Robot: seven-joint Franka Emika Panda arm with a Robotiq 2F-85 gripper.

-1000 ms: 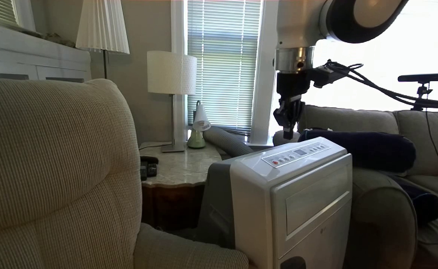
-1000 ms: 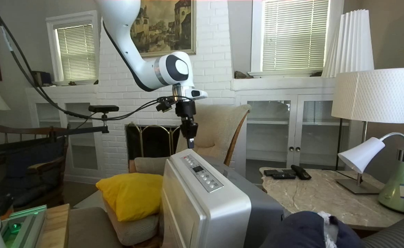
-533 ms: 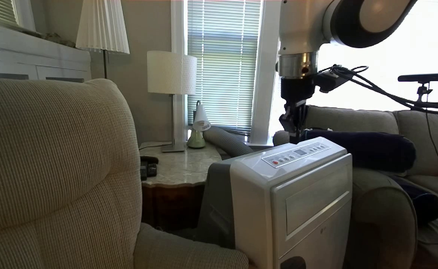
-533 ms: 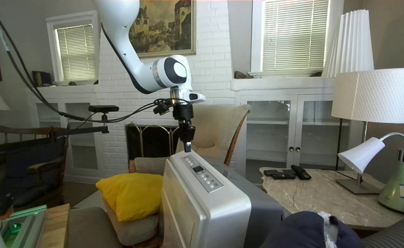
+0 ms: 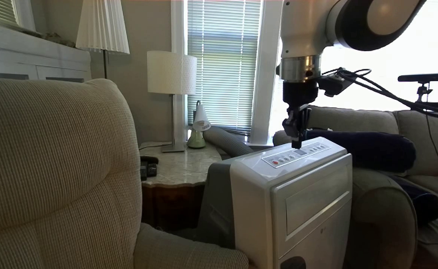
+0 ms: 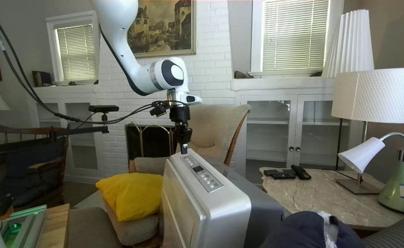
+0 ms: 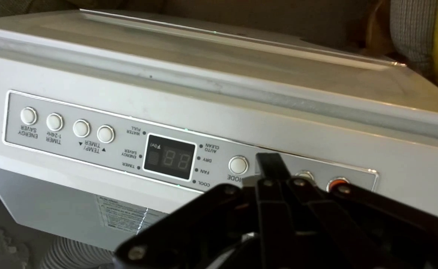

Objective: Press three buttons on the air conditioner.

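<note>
The white air conditioner (image 5: 256, 186) stands upright; it also shows in an exterior view (image 6: 222, 206) and the wrist view (image 7: 204, 97). Its grey control strip (image 7: 73, 145) has a dark display (image 7: 169, 156), white buttons and an orange-red button (image 7: 338, 182). My gripper (image 7: 273, 166) points down with its fingers together and nothing visible between them. It shows in both exterior views (image 5: 296, 144) (image 6: 184, 150). In the wrist view its tip overlaps the strip just right of the MODE button (image 7: 238, 164). Another white button (image 7: 305, 174) is partly hidden by the fingers. Contact with the strip cannot be told.
A beige armchair (image 5: 54, 157) and a marble-topped side table (image 5: 189, 164) with lamps stand beside the unit. A grey hose (image 5: 228, 142) runs behind it. A sofa (image 5: 357, 119) with a dark bolster (image 5: 375, 149) and a yellow pillow (image 6: 133, 196) are near.
My gripper has come down toward the control strip. It has shifted right in one exterior picture and left in the opposite one. The air conditioner has not moved.
</note>
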